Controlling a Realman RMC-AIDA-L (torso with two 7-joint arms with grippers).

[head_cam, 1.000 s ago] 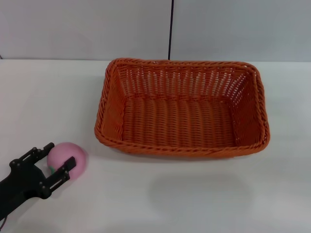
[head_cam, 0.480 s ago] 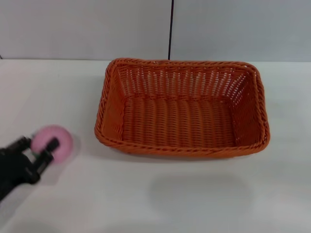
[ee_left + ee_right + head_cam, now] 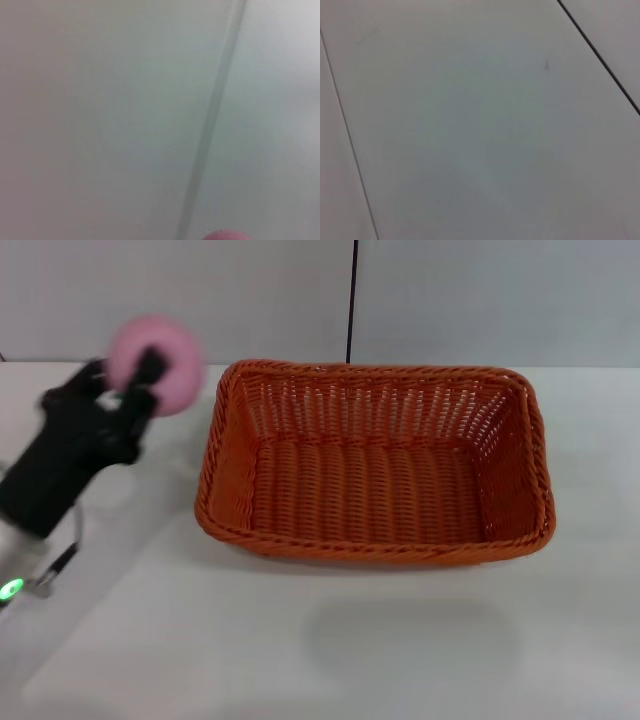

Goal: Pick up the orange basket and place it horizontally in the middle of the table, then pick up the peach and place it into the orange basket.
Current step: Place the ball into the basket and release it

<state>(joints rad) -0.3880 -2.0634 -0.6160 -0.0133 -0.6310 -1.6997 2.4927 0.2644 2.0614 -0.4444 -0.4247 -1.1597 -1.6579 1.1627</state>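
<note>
Left of the orange basket (image 3: 374,460), lifted well above the table (image 3: 300,640), the left gripper (image 3: 140,375) pinches the peach (image 3: 156,362) between its dark fingers, one of which crosses the front of the pink ball. The fruit hangs just outside the basket's left rim, near its far left corner, and touches neither the rim nor the tabletop. From the left wrist, only a sliver of pink shows at the frame's edge against a pale surface.

Beyond the gripper, the basket sits flat on the table, long side across the robot's front, roughly central, and with nothing inside it. The first half of the task therefore looks finished: the basket lies horizontally in the middle. The peach has been picked up, so what seems left is carrying it over the braided rim and letting it go inside.

No right gripper appears anywhere; its wrist camera sees only bare pale surface with thin seams.
</note>
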